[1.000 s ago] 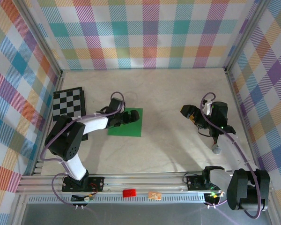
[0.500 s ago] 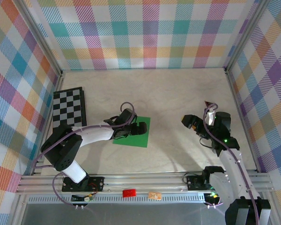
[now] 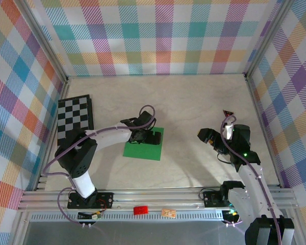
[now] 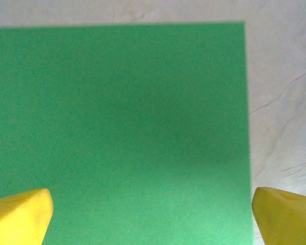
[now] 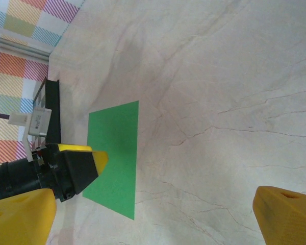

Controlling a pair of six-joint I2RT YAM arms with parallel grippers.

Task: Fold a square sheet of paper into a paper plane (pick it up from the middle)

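The green sheet (image 3: 142, 150) lies flat directly under the nearer left end effector (image 3: 147, 138), whose fingers are wide apart; the right end effector (image 3: 209, 137), likewise apart, hangs well away from the sheet.

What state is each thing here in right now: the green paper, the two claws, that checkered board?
square sheet of paper: lying flat, unfolded.
left gripper: open, over the sheet, holding nothing.
right gripper: open, empty, away from the sheet.
chessboard: lying flat, left of the sheet.

Pastel plaid walls (image 3: 163, 35), pale marbled tabletop (image 3: 194, 102), aluminium rail (image 3: 158, 196) along near edge
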